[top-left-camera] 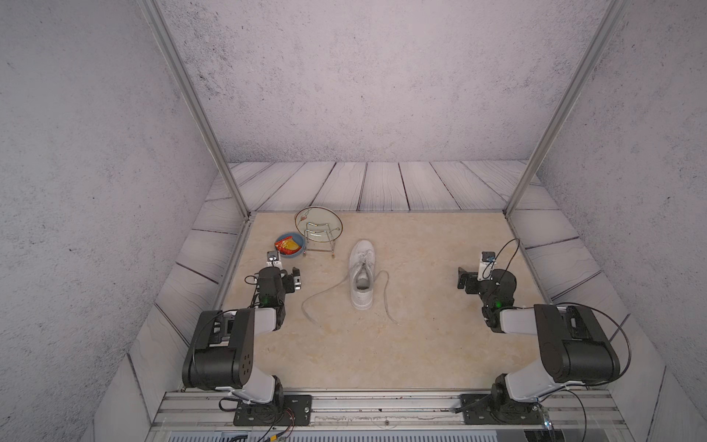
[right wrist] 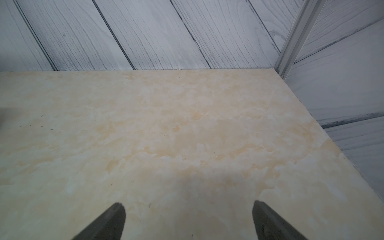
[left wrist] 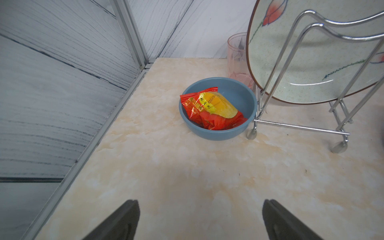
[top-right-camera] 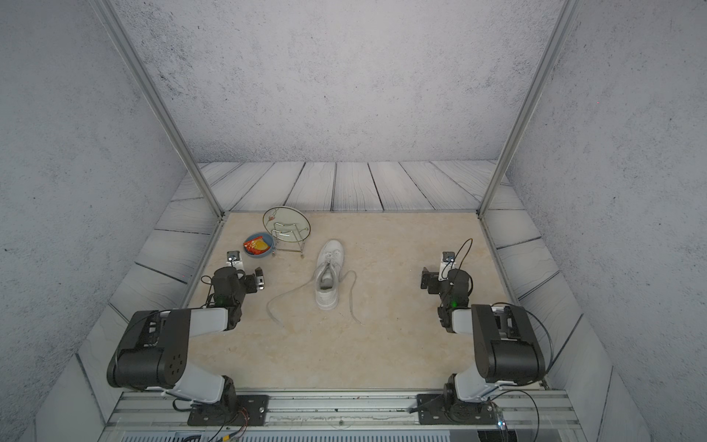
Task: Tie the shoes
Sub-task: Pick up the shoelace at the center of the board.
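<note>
Starting on the left, our left gripper (left wrist: 199, 207) hovers over the table (top-left-camera: 344, 352) with its jaws spread wide and nothing between them. Just ahead of it sits a blue bowl (left wrist: 218, 133) with a red-and-yellow snack packet (left wrist: 209, 110) inside. Behind the bowl there's a pink cup (left wrist: 236, 54), partly hidden by a flowered plate (left wrist: 311, 68) leaning in a wire rack (left wrist: 299, 126). The rack's foot is right up against the bowl, though we can't tell if they actually touch.

In the middle, both top views show the white shoe (top-left-camera: 361, 275) sitting on its sole, toe pointing away from the arm bases and well apart from both grippers. It's untied. The left lace (top-left-camera: 306, 302) curls out across the table, and the right lace (top-left-camera: 385, 300) trails off on the other side.

Over on the right, our right gripper (right wrist: 189, 209) is spread wide too, above the table about midway front to back, holding nothing.
</note>
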### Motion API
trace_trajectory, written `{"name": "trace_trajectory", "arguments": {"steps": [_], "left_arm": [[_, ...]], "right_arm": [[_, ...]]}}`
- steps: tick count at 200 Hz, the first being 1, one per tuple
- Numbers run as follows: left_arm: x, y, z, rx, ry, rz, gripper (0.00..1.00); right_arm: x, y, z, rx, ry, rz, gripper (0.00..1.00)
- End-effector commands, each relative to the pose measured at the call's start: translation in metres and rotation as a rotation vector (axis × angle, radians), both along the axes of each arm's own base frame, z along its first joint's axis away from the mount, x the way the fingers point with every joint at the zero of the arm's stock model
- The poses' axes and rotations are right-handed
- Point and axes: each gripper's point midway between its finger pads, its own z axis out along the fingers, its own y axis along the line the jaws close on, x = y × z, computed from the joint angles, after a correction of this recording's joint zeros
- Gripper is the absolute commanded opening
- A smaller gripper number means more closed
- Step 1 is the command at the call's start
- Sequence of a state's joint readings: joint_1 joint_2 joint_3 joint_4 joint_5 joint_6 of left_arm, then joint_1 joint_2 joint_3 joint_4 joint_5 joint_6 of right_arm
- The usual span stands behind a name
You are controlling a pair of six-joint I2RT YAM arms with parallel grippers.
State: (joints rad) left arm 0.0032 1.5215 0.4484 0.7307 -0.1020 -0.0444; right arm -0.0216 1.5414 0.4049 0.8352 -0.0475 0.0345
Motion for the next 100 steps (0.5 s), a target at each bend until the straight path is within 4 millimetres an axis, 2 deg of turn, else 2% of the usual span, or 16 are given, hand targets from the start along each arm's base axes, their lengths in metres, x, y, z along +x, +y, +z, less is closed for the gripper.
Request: {"name": "trace_trajectory", "arguments": {"steps": [1, 18, 36, 47, 71, 87, 100], "left_arm": [[0.005, 0.001, 0.009, 0.006, -0.029, 0.015, 0.99], [-0.001, 0.008, 0.023, 0.009, -0.056, 0.054, 0.99], [-0.012, 0.013, 0.050, 0.012, -0.034, 0.084, 0.99], [-0.016, 0.014, 0.069, -0.019, -0.023, 0.111, 0.99], [-0.023, 0.004, 0.100, -0.194, -0.026, 0.123, 0.99], [-0.024, -0.017, 0.102, -0.344, 0.005, 0.068, 0.96], [-0.026, -0.032, 0.092, -0.449, 0.070, 0.045, 0.94]], "right_arm": [[0.004, -0.007, 0.005, 0.009, -0.034, -0.054, 1.00], [-0.008, -0.011, 0.026, 0.006, -0.100, -0.078, 1.00], [-0.016, -0.011, 0.051, 0.015, -0.099, -0.083, 1.00], [-0.020, -0.012, 0.067, 0.083, -0.078, -0.115, 1.00], [-0.023, 0.025, 0.102, 0.248, -0.060, 0.055, 0.99], [-0.022, 0.044, 0.114, 0.406, -0.004, 0.107, 0.98], [-0.020, 0.063, 0.116, 0.493, 0.070, 0.163, 0.95]]}}
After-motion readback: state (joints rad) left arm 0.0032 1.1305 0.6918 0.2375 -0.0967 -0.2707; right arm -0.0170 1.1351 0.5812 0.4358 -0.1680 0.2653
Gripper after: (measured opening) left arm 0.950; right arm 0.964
